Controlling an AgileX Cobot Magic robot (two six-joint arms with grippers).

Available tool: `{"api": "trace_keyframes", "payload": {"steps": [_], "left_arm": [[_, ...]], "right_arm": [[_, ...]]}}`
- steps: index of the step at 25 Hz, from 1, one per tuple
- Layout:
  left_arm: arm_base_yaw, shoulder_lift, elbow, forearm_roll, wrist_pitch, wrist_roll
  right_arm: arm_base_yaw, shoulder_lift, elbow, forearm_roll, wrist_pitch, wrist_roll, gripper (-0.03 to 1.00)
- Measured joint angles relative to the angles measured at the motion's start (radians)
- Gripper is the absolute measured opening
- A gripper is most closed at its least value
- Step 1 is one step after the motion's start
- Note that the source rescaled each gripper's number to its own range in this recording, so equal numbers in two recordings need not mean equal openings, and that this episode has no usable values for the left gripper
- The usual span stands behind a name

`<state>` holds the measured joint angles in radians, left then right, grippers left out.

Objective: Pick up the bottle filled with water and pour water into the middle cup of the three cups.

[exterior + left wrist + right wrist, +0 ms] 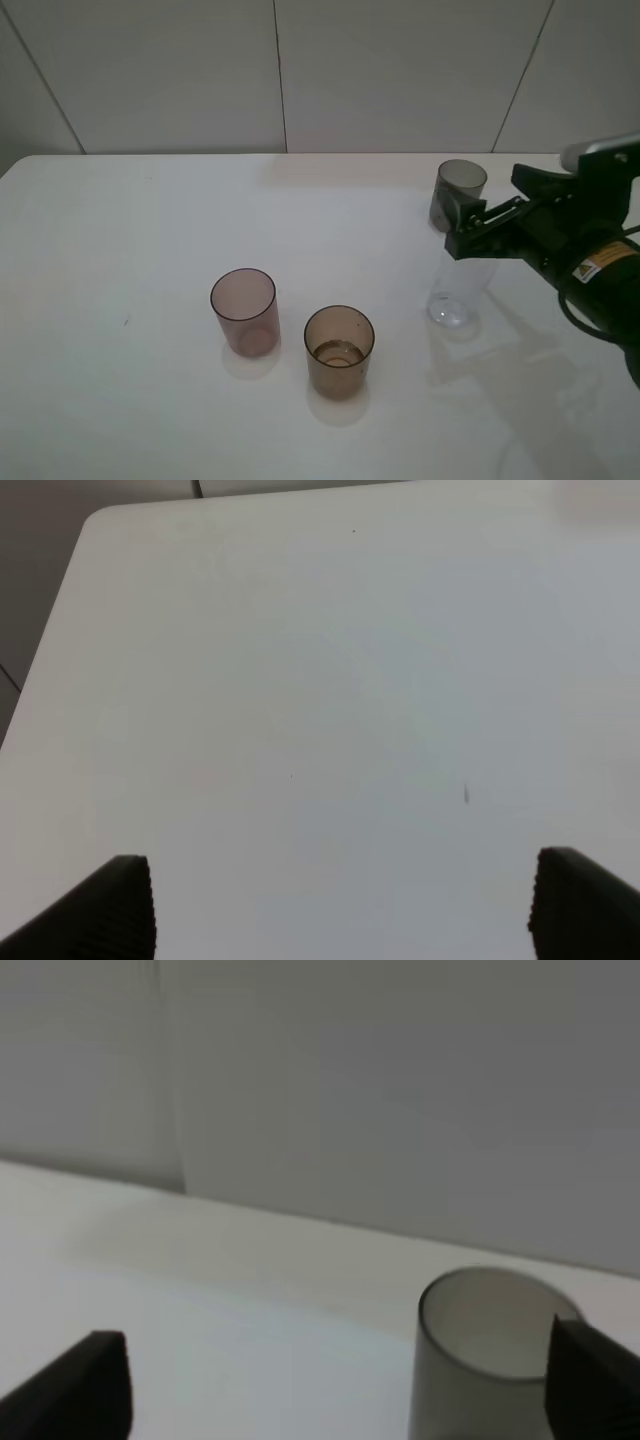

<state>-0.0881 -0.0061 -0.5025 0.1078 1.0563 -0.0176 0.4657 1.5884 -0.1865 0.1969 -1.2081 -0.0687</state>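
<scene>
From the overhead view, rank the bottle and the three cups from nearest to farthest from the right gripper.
1. The bottle, directly below the right gripper.
2. The dark grey cup, just behind it.
3. The amber-brown cup, to its left, toward the front.
4. The mauve-pink cup, farthest left.

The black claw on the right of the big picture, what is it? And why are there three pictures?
That claw is the right gripper of a two-armed robot. The big picture comes from a camera high up; the other two come from a camera on each wrist. On the white table stand a pink cup, a brown cup, a grey cup and a clear bottle. The right gripper is open by the bottle's top and seems to hold nothing. The left gripper is open too.
</scene>
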Motion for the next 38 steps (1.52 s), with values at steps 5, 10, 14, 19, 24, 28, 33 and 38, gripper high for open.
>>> {"api": "trace_keyframes", "payload": {"steps": [5,10,14,19,24,28,33,38], "left_arm": [[0.0,0.0,0.0,0.0,0.0,0.0],[0.0,0.0,0.0,0.0,0.0,0.0],[0.0,0.0,0.0,0.0,0.0,0.0],[0.0,0.0,0.0,0.0,0.0,0.0],[0.0,0.0,0.0,0.0,0.0,0.0],[0.0,0.0,0.0,0.0,0.0,0.0],[0.0,0.0,0.0,0.0,0.0,0.0],[0.0,0.0,0.0,0.0,0.0,0.0]], "right_arm": [[0.0,-0.177,0.001,0.062,0.051,0.0,0.89],[0.0,-0.358,-0.026,0.128,0.33,0.0,0.89],[-0.005,-0.491,-0.149,0.212,0.805,-0.027,0.89],[-0.08,-0.573,-0.347,0.208,1.375,-0.032,0.89],[-0.215,-0.595,-0.477,0.007,1.804,0.069,0.89],[-0.293,-0.621,-0.542,-0.163,2.078,0.176,0.89],[-0.306,-0.79,-0.555,-0.249,2.214,0.209,0.89],[-0.306,-1.09,-0.558,-0.253,2.282,0.212,0.89]]}}
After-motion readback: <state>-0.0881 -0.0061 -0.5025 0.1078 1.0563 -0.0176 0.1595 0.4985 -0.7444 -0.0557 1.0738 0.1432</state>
